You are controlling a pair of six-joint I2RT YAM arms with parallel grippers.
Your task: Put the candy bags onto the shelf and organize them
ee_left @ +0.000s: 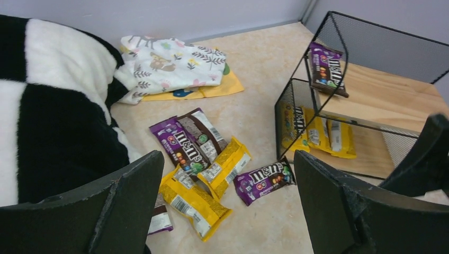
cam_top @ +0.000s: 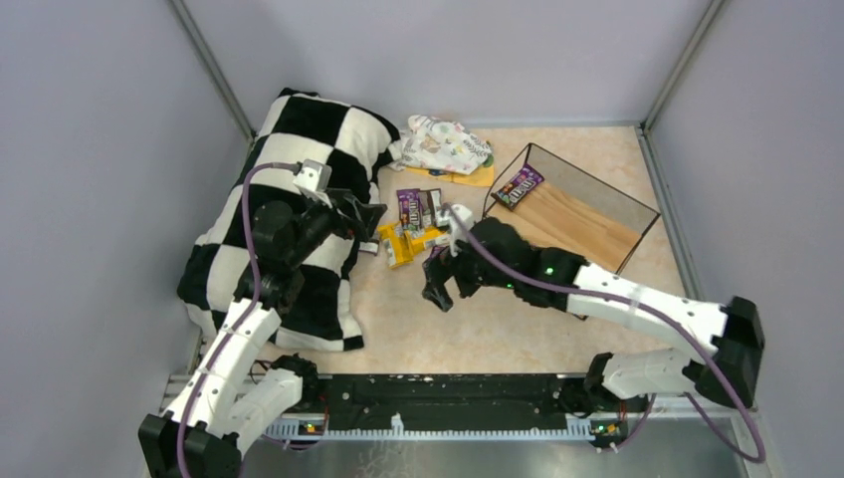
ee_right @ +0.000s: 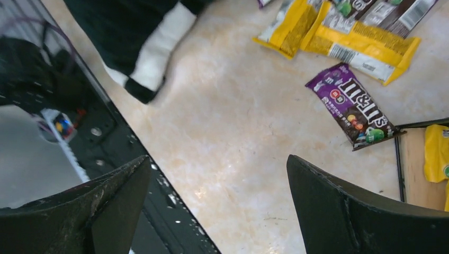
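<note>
Several candy bags lie in a loose pile [cam_top: 413,224] on the table left of the shelf [cam_top: 597,214]. In the left wrist view the pile holds a purple packet [ee_left: 177,142], a dark brown one [ee_left: 204,135] and two yellow ones [ee_left: 195,201], with a lone purple packet [ee_left: 263,180] nearer the shelf [ee_left: 370,95]. One purple packet [ee_left: 326,67] lies on the top board, and yellow packets [ee_left: 317,135] lie on the lower board. My left gripper [ee_left: 229,159] is open and empty above the pile. My right gripper [ee_right: 218,161] is open and empty over bare table, near the lone purple packet [ee_right: 352,106].
A black-and-white checkered blanket [cam_top: 299,199] fills the left side, under my left arm. A white floral cloth bundle [cam_top: 445,142] lies on an orange sheet [cam_top: 473,177] at the back. The black base rail [ee_right: 159,201] runs along the table's near edge.
</note>
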